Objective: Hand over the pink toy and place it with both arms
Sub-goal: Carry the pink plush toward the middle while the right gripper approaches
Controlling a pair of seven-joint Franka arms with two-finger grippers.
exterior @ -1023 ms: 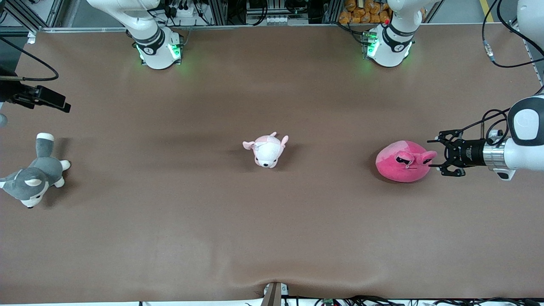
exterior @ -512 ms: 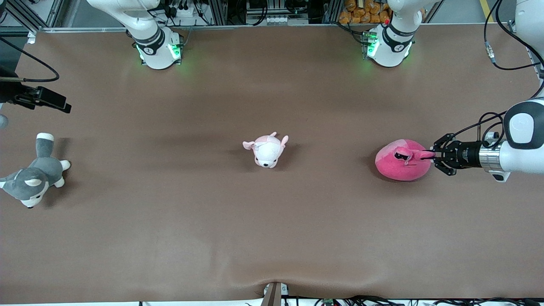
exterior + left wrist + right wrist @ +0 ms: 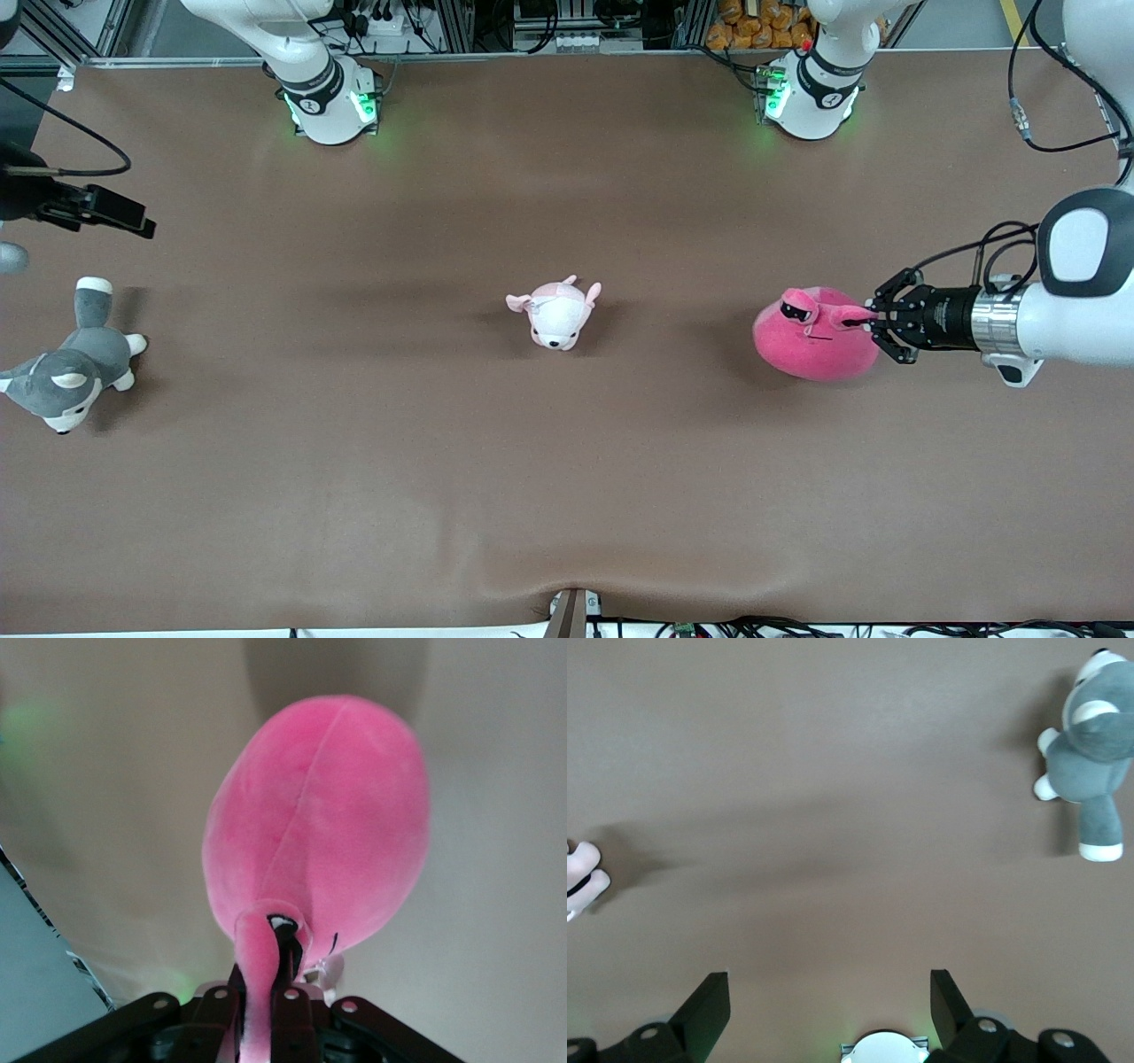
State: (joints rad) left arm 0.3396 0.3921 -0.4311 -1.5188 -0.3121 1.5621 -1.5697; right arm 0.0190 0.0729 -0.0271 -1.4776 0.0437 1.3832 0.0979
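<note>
The pink toy (image 3: 811,344), a round hot-pink plush with droopy dark eyes, is at the left arm's end of the table. My left gripper (image 3: 870,324) is shut on one of its ear flaps and points steeply down. In the left wrist view the toy (image 3: 328,815) hangs out from the gripper (image 3: 266,1001), its flap pinched between the fingers. My right gripper (image 3: 142,226) waits over the right arm's end of the table, above the husky. In the right wrist view the gripper (image 3: 830,1010) is wide open and empty.
A pale pink-and-white puppy plush (image 3: 558,315) lies mid-table. A grey-and-white husky plush (image 3: 66,377) lies at the right arm's end, also showing in the right wrist view (image 3: 1090,753). The arm bases (image 3: 332,102) stand along the table's edge farthest from the front camera.
My left gripper was open beside the pink toy, then shut on its ear flap. It has since carried the toy a little toward the middle of the table. The right gripper barely moved.
</note>
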